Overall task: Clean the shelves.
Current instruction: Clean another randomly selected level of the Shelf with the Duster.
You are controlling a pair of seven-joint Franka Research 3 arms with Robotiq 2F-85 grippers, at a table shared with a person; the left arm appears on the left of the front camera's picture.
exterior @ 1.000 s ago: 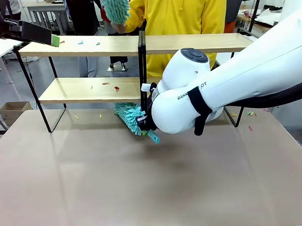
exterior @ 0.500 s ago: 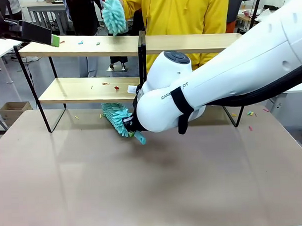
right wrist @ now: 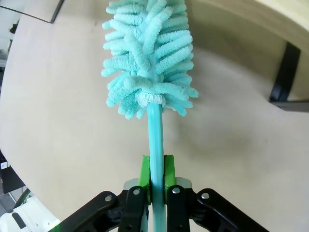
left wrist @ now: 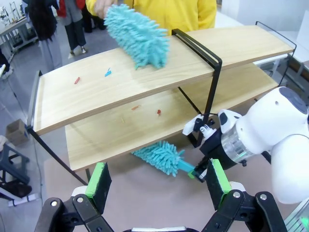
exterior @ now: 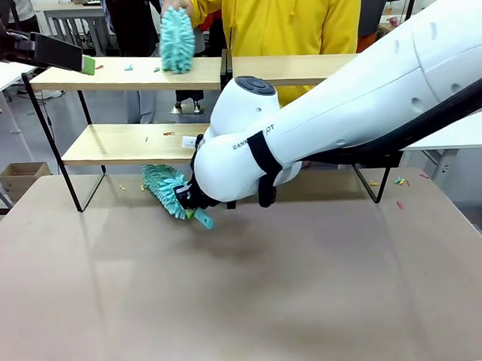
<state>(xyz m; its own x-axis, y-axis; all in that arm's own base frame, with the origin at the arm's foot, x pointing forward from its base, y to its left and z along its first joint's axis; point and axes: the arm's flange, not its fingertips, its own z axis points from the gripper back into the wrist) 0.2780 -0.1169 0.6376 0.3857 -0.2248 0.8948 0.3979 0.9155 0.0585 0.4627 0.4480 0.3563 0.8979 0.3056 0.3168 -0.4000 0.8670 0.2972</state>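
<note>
The shelves stand across the far half of the table, two light wooden boards in a black frame. My right gripper is shut on the handle of a teal duster, whose fluffy head lies low over the table under the lower board, left of the centre post. In the right wrist view the pads clamp the duster handle. A person in yellow presses a second teal duster onto the top board. My left gripper hangs open above the shelves, holding nothing.
Small coloured scraps lie on the top board, a red scrap on the lower one, and more bits on the brown table by the frame's feet. A cardboard box sits on the floor at the left.
My right arm has swept left along the table under the lower board, carrying the duster. The person's duster has come down from the air onto the top board.
</note>
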